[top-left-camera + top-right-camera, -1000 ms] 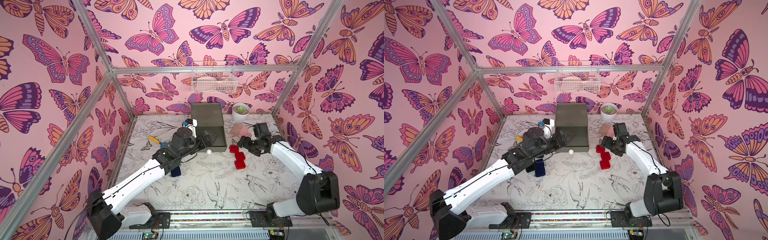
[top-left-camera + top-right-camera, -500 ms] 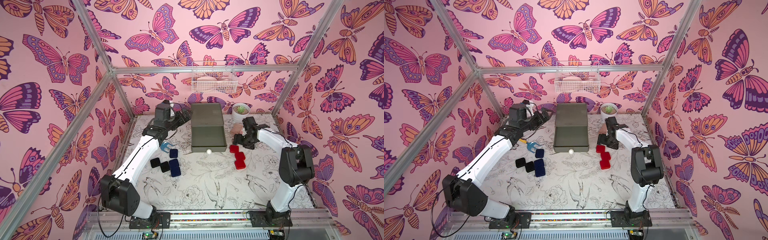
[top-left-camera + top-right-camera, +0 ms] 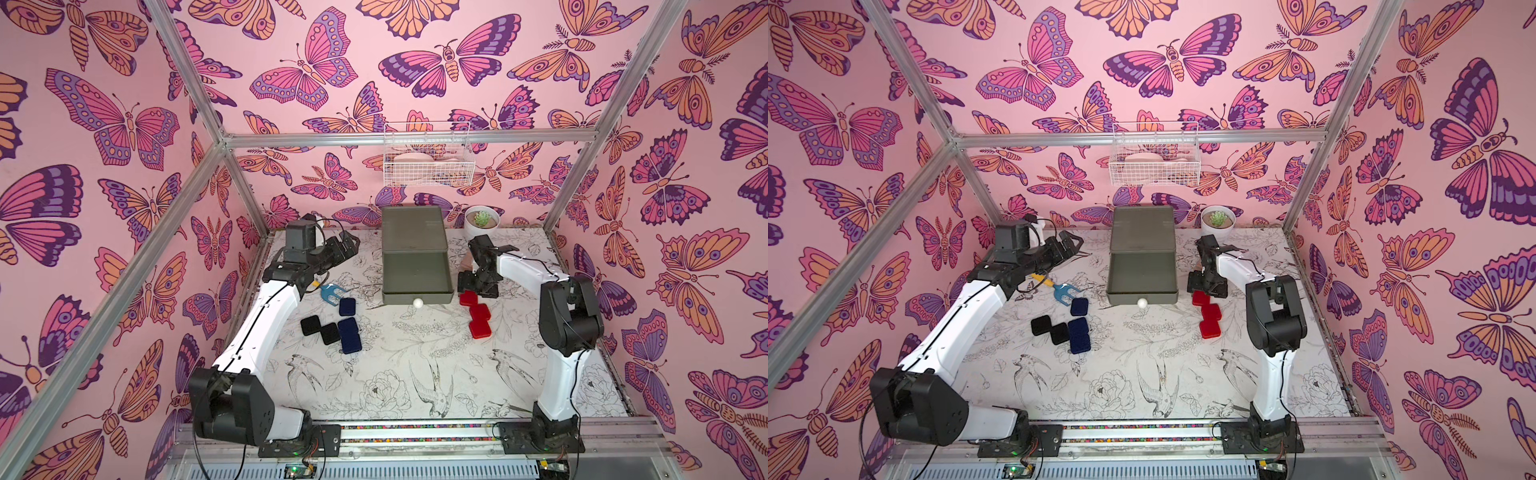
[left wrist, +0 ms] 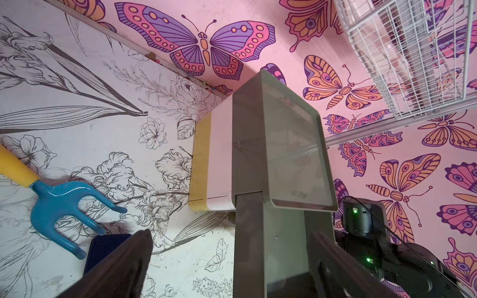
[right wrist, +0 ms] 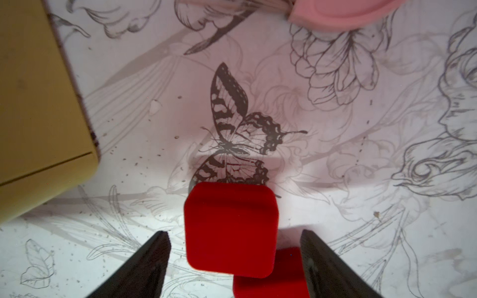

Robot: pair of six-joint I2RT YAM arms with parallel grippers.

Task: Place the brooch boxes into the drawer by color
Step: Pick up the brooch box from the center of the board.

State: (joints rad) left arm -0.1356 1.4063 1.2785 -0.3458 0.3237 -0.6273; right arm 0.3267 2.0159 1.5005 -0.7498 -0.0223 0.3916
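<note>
Brooch boxes outside drawer: three red, two black, perhaps three navy.

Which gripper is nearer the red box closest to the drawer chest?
Right. The right gripper flanks that red brooch box; the left gripper is beyond the drawer chest.
</note>
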